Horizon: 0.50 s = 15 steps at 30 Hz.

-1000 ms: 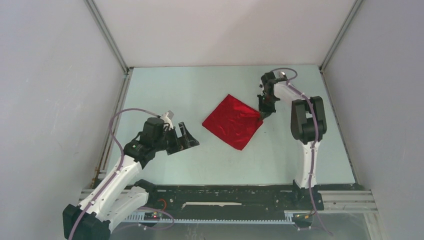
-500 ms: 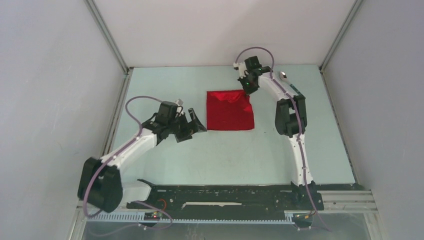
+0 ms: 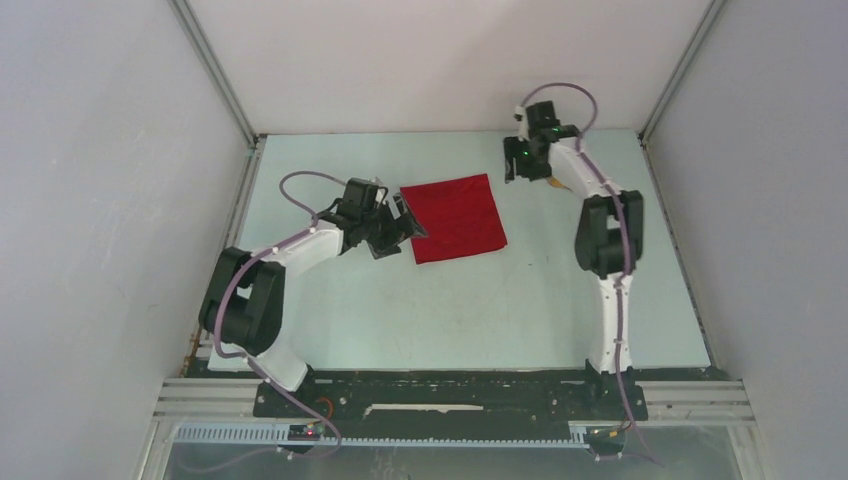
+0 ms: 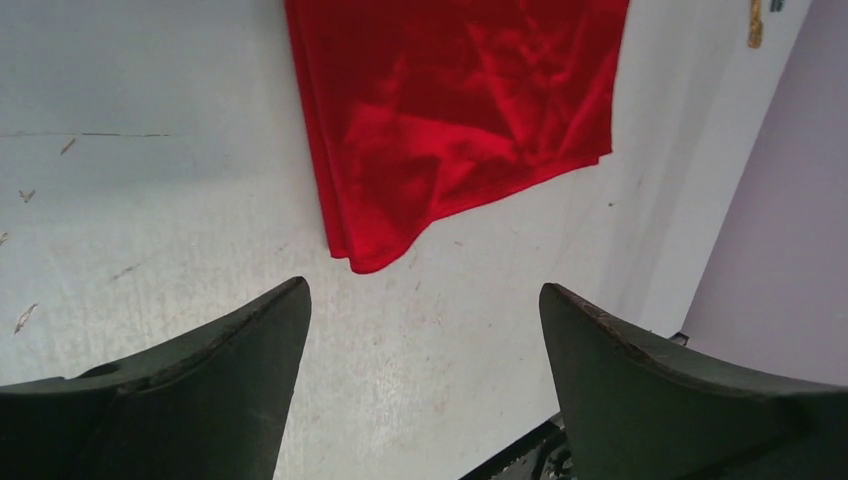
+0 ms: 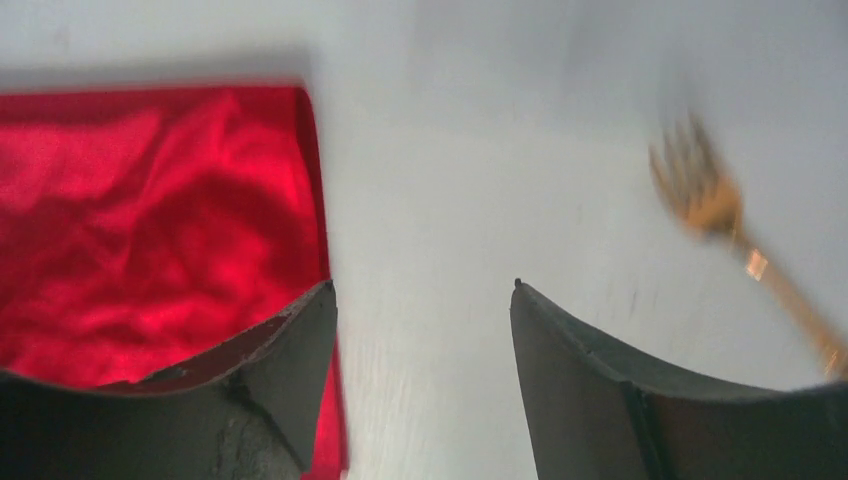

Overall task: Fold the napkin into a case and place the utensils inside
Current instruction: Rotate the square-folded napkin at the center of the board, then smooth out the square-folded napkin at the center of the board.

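Observation:
The red napkin [image 3: 455,218] lies flat on the table as a folded square, with layered edges showing on one side in the left wrist view [image 4: 460,110]. My left gripper [image 3: 408,222] is at its left edge, open and empty [image 4: 420,290], its tips just short of a napkin corner. Past the napkin's back right corner my right gripper [image 3: 517,167] hangs open and empty [image 5: 420,285], both fingers clear of the cloth. The gold fork [image 5: 720,215] lies on the table to the right of it, and part of this fork [image 3: 556,183] shows by the right arm.
The pale table [image 3: 450,310] is walled by grey panels at the left, back and right. The black rail [image 3: 450,395] with both arm bases runs along the near edge.
My right gripper dragged the napkin toward the back, then opened, let go of its corner and drew off to the right. The left arm reached forward to the napkin's left edge.

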Each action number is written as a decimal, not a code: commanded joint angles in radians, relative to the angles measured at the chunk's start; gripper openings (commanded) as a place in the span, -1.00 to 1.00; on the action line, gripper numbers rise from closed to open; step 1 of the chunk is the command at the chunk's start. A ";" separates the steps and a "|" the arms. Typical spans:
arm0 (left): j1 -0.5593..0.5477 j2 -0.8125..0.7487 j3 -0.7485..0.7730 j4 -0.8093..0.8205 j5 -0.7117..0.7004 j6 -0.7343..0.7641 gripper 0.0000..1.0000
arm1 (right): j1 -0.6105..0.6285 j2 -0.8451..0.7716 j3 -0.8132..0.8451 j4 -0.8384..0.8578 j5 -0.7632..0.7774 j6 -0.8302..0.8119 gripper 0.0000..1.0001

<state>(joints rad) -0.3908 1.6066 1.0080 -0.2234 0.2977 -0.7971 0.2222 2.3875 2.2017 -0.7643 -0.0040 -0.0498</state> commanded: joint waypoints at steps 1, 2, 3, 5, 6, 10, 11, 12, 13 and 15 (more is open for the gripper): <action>-0.004 0.043 0.006 0.072 -0.027 -0.042 0.84 | -0.052 -0.326 -0.384 0.133 -0.333 0.347 0.42; -0.005 0.048 0.002 0.081 -0.029 -0.044 0.84 | -0.059 -0.372 -0.496 0.212 -0.403 0.388 0.42; -0.005 0.055 -0.002 0.090 -0.030 -0.049 0.84 | -0.065 -0.411 -0.594 0.272 -0.454 0.414 0.41; -0.008 0.067 -0.021 0.114 -0.041 -0.064 0.80 | -0.074 -0.462 -0.729 0.347 -0.489 0.456 0.39; -0.011 0.070 -0.039 0.134 -0.051 -0.076 0.74 | -0.078 -0.480 -0.795 0.371 -0.499 0.467 0.39; -0.019 0.095 -0.076 0.169 -0.088 -0.109 0.62 | -0.103 -0.490 -0.877 0.406 -0.538 0.491 0.31; -0.022 0.101 -0.086 0.186 -0.087 -0.119 0.60 | -0.110 -0.492 -0.892 0.414 -0.553 0.495 0.30; -0.028 0.105 -0.095 0.198 -0.095 -0.125 0.59 | -0.116 -0.499 -0.907 0.425 -0.564 0.498 0.29; -0.034 0.111 -0.100 0.208 -0.108 -0.126 0.58 | -0.121 -0.507 -0.920 0.436 -0.567 0.502 0.28; -0.045 0.128 -0.105 0.219 -0.122 -0.131 0.53 | -0.130 -0.522 -0.946 0.459 -0.572 0.510 0.28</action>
<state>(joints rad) -0.4110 1.7100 0.9146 -0.0769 0.2272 -0.8940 0.1173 1.9137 1.2785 -0.4198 -0.5110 0.4038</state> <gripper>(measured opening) 0.787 0.643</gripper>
